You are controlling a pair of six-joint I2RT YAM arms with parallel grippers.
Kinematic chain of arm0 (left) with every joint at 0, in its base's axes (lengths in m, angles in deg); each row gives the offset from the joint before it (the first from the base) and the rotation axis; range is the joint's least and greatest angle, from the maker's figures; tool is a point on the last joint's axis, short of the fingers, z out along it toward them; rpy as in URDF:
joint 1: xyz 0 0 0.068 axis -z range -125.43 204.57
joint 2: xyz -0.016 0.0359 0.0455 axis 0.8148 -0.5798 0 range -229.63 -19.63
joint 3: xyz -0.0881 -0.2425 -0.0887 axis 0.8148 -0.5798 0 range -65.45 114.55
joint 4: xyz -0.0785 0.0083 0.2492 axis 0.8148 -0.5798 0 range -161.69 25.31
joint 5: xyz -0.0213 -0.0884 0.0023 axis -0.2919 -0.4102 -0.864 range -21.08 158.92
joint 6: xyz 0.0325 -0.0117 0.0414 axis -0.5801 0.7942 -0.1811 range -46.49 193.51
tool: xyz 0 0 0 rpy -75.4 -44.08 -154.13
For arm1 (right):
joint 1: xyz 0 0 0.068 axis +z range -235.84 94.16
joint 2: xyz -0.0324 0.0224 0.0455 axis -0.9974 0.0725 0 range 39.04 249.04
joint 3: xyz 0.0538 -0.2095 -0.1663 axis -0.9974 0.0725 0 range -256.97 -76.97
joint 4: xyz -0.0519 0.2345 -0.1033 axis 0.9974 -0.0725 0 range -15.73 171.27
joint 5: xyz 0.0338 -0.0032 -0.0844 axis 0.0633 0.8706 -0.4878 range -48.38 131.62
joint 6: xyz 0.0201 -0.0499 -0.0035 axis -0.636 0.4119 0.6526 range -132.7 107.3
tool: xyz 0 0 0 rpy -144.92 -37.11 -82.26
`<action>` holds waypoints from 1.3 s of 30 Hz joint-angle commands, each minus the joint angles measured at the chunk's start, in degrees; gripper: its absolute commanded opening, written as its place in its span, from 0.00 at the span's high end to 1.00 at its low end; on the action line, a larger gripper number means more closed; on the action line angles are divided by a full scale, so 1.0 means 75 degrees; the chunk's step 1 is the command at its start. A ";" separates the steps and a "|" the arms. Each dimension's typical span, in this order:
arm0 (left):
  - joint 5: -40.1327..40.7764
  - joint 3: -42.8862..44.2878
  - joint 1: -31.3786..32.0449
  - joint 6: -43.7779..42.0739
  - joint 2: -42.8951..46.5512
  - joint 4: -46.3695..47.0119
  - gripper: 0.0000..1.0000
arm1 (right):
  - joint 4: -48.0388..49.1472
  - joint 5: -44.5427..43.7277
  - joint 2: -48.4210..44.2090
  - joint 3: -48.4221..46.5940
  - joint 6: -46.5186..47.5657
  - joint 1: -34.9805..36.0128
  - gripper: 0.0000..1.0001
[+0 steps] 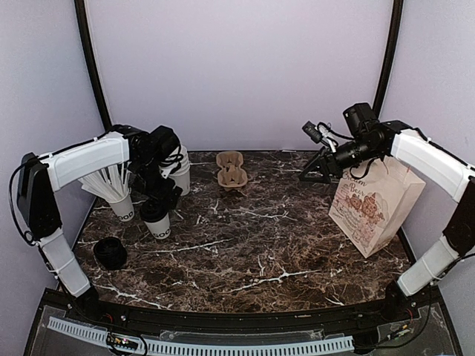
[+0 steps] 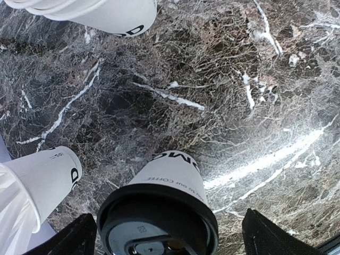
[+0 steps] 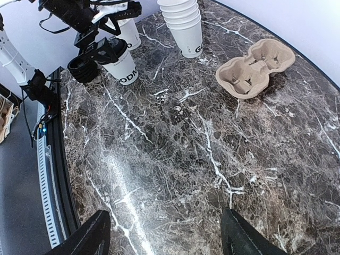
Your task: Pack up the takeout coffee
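Observation:
The takeout coffee (image 1: 159, 225) is a small white cup with black lettering and a black lid, standing upright at the left of the marble table (image 1: 252, 245). My left gripper (image 1: 158, 200) is open right above it. In the left wrist view the fingers (image 2: 79, 237) stand either side of the lid (image 2: 159, 223) without touching it. The cup also shows in the right wrist view (image 3: 123, 68). My right gripper (image 1: 313, 172) is open and empty above the table at the back right, beside the brown paper bag (image 1: 375, 204).
A white cup with paper-wrapped straws (image 1: 117, 196) stands left of the coffee. A stack of nested white cups (image 1: 180, 174) stands behind it. A cardboard cup carrier (image 1: 231, 169) lies at the back middle. A stack of black lids (image 1: 110, 252) sits at the front left.

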 commanded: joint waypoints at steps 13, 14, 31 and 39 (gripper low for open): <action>-0.0809 0.0142 0.0194 0.0205 0.2437 0.2098 0.08 | 0.0376 -0.2410 0.3778 -0.3256 -0.1132 0.1706 0.50; -0.0880 0.0054 0.0234 0.0199 0.2533 0.2267 0.09 | 0.0335 -0.2558 0.4021 -0.3508 -0.1231 0.1777 0.50; -0.1077 -0.0360 0.1084 0.0441 0.2919 0.3088 0.13 | 0.0860 -0.5225 0.7359 -0.7004 -0.2475 0.2285 0.64; -0.1027 -0.0441 0.1312 0.0616 0.2824 0.3015 0.14 | 0.0866 -0.5159 0.8202 -0.7735 -0.2640 0.2230 0.61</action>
